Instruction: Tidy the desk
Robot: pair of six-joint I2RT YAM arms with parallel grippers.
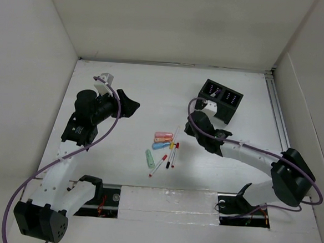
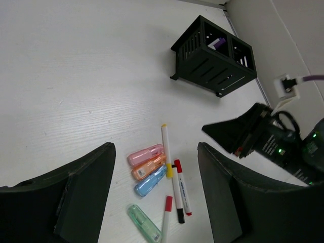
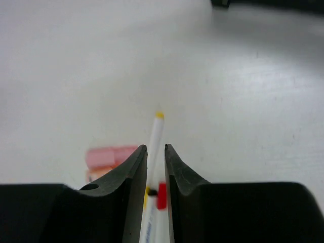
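White matte desk point(image 1: 153, 93) holds scattered pens point(image 1: 171, 153).

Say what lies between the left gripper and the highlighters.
Only bare desk separates the left gripper from the highlighters; the top view shows it.

Flat white matte desk point(image 1: 153, 87); pens mid-surface
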